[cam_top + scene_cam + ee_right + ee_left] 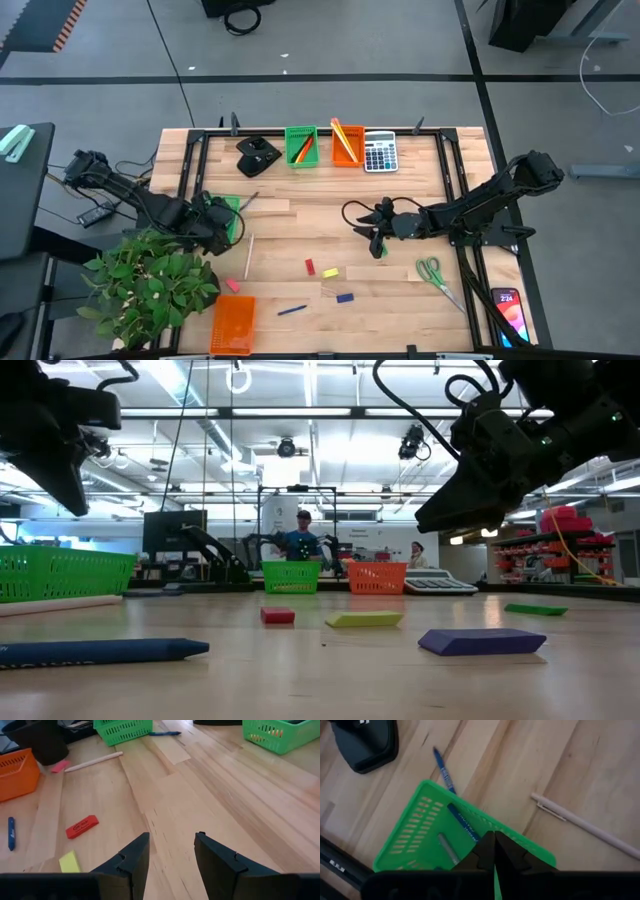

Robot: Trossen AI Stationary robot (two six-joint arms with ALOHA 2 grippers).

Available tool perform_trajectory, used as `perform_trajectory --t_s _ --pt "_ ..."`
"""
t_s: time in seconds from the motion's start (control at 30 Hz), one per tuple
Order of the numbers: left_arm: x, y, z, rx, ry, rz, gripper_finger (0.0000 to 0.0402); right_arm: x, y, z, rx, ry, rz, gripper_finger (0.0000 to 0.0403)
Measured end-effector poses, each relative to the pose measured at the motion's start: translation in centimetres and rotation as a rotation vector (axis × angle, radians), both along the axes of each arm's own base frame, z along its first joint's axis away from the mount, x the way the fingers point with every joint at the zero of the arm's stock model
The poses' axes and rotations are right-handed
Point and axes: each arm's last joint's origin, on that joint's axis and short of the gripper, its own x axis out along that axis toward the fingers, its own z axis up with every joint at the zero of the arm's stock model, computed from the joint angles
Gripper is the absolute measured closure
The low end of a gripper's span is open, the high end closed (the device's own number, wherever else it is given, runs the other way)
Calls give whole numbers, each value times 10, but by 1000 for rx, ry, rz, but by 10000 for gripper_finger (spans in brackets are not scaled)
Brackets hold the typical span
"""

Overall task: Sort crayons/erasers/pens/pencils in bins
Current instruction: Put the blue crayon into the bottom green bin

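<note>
Pens at the left bin, erasers loose in front

Your left gripper (494, 851) hangs over the near rim of the green bin (422, 817) at the table's left edge, its jaws pressed together with nothing between them. Inside that bin lies a blue pen (464, 822), long axis running diagonally across the mesh floor. A second blue pen (444, 770) lies just outside on the wood, slanted much the same way and reaching the bin's far rim (whether it actually touches is hard to tell). Beside the bin, a pale pencil (248, 256) lies nearly straight along the table's depth, tipped only slightly.

Your right gripper (171, 851) hovers above bare wood right of the table's middle, jaws spread and holding nothing. Ahead of it, toward the front of the table, you have a red eraser (82, 826) lying at a slant and a yellow eraser (69, 862) near it. A blue eraser (344, 297) sits a little further forward, and a blue crayon-like stick (291, 310) lies nearly crosswise by the orange bin (233, 324) at the front edge.

At the back, a green bin (301, 147) and an orange bin (347, 146) stand side by side, each holding sticks laid on a diagonal.
</note>
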Motion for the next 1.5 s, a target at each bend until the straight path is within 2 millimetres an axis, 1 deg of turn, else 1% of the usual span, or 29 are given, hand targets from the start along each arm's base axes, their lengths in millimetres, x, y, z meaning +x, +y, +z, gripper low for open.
perform_trajectory --t_s 0.1,0.2,0.4,0.53,0.63,0.83,0.97,1.07,1.17,1.3,1.5 --pt "5 3 1 33 -28 -7 384 0 0 1 -7 -10 -12 241" --pt "12 13 2 29 -57 50 373 0 -1 1 -10 -18 -31 241" --pt "28 43 6 -25 -138 207 325 1 -1 3 3 -38 -43 241" --pt "40 67 4 -132 -159 241 285 1 -1 3 6 -40 -44 241" --pt "49 84 -4 -195 -125 227 260 1 -1 3 7 -40 -41 241" --pt "66 116 -26 -176 57 269 224 0 0 0 9 -1 11 241" --pt "83 133 -35 -186 139 266 215 -2 0 -3 -20 48 32 241" --pt "92 144 -43 -196 193 273 214 -4 1 -6 -29 84 43 241" --pt "94 152 -54 -211 248 297 214 -6 4 -9 -38 114 63 241" --pt "92 156 -66 -239 326 282 216 -9 10 -10 -79 138 99 241" --pt "93 159 -73 -315 329 268 218 -8 10 -9 -125 136 111 241"
